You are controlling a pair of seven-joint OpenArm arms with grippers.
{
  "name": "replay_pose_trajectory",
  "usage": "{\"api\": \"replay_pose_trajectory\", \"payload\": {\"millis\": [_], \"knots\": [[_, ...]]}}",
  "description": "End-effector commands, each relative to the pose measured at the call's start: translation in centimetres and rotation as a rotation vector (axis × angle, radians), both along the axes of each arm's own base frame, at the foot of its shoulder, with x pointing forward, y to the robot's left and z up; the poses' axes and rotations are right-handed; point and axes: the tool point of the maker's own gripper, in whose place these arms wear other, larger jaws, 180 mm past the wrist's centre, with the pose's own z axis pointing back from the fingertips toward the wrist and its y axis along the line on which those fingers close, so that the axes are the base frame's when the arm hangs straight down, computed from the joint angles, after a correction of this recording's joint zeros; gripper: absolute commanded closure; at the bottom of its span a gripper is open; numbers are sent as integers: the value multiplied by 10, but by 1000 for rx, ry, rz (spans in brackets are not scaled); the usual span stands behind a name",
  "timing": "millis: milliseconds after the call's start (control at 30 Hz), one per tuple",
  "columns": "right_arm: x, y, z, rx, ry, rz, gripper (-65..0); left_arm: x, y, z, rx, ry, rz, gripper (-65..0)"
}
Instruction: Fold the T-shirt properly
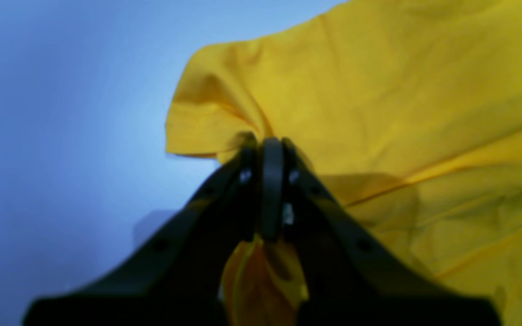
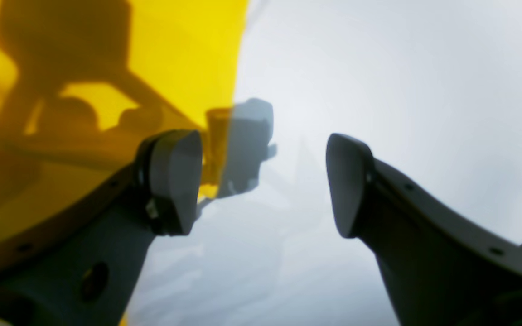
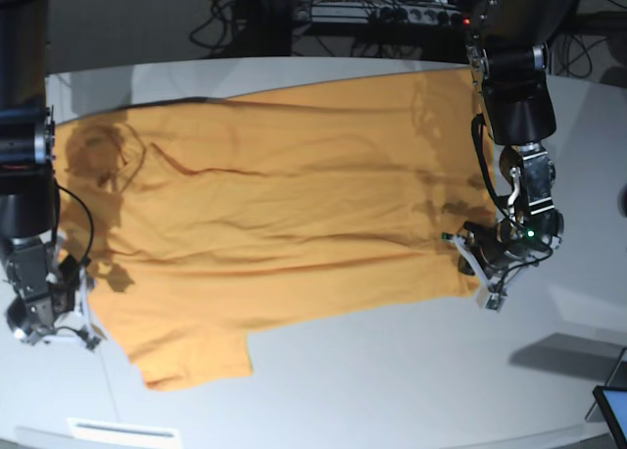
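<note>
Your large orange-yellow short-sleeved cloth T-shirt (image 3: 274, 233) lies spread flat across the pale grey table (image 3: 392, 380), with one sleeve (image 3: 191, 356) pointing toward the table's near edge.

At the shirt's hem end, the black left gripper (image 3: 468, 245) sits on the shirt's near corner. In its wrist view the left gripper (image 1: 268, 149) has its jaws pressed together on a pinch of the yellow cloth, and more fabric bunches below the fingers (image 1: 247, 181) (that picture is soft, so finer detail is lost).

At the shirt's collar end, the black right gripper (image 3: 69, 307) is just off the shirt's edge, over bare table. Its wrist view shows the right gripper (image 2: 263, 181) with jaws spread wide and nothing between them; the shirt's edge lies just beside one of its pads (image 2: 175, 181).

Beyond the shirt's far edge, dark cables (image 3: 392, 18) crowd the floor behind the table.
</note>
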Motion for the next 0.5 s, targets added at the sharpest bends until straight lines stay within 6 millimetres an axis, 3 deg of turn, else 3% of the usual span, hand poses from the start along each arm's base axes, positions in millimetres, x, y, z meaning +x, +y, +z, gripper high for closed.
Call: {"api": "replay_pose_trajectory", "payload": {"millis": [0,67,167,333,467], "knots": [[18,-5,25,-9,-64,-10,-421,12,4,18,5,-53,-2,0],[18,-3,25,2,-67,-13,-421,12,4,18,5,-51,-2,0],[24,6,32,152,-115,-72,-421,12,3,17,4,-51,-4,0],[27,-6,55,369,-192,-201,-414,10,4,15,3,-45,-1,0],[21,-7,46,381,-180,-209,-414,9,4,15,3,-44,-1,0]]}}
